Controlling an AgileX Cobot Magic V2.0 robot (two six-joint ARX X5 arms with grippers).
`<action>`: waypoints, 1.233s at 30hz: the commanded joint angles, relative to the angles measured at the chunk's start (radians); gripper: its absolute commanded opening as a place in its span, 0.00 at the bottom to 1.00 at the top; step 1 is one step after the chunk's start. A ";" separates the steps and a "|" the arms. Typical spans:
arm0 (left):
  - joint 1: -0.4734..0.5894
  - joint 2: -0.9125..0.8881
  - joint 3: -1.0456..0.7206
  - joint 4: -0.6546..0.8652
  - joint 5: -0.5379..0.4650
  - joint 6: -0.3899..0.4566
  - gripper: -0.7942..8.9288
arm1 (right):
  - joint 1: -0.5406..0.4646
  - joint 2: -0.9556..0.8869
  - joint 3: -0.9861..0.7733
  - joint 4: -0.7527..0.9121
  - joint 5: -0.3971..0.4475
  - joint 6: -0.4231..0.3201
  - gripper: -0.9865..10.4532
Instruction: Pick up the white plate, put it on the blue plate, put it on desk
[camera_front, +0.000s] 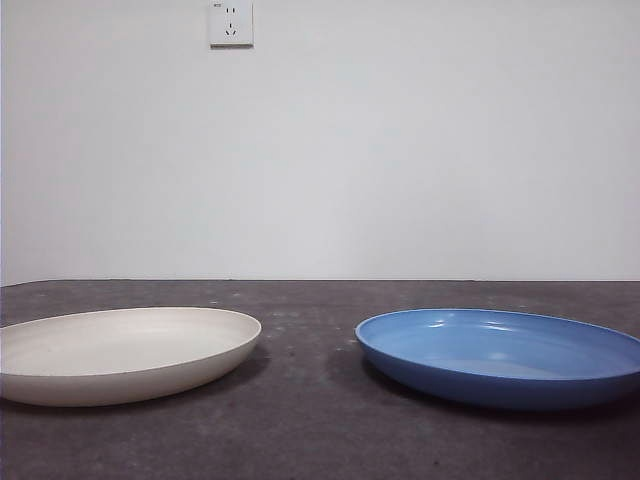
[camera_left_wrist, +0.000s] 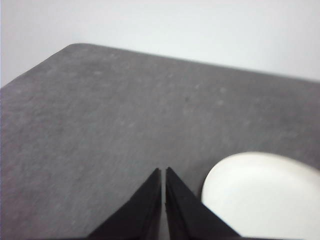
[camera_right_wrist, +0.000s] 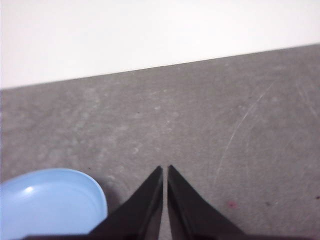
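The white plate (camera_front: 120, 352) and the blue plate (camera_front: 502, 355) both sit flat on the desk (camera_front: 310, 430), side by side with a strip of bare grey-brown surface between them, neither touching the other. Seen across the desk from the front, the two stand toward its near edge, the white one at one side and the blue one at the other, each upright on its base with its rim level. A white wall rises behind the far edge, with a wall socket (camera_front: 230, 23) high up on it.

The left end effector (camera_left_wrist: 163, 172) hangs over open desk with its two black jaws clenched together, gripping nothing; the white plate (camera_left_wrist: 262, 197) lies just beside it, apart from the jaws. The right end effector (camera_right_wrist: 165, 170) is likewise clenched on nothing (only a thin slit shows between its jaws) and hovers over bare desk, with the blue plate (camera_right_wrist: 50, 202) near it but not in contact. Neither arm appears in the front view.
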 joint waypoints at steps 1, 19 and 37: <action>-0.010 0.014 0.065 0.023 0.006 -0.080 0.10 | 0.000 -0.001 0.044 0.008 -0.002 0.126 0.10; -0.027 0.355 0.569 -0.257 0.121 -0.074 0.10 | 0.000 0.283 0.427 -0.224 -0.234 0.197 0.10; -0.171 0.488 0.696 -0.359 0.420 -0.080 0.10 | 0.190 0.615 0.711 -0.462 -0.547 0.045 0.10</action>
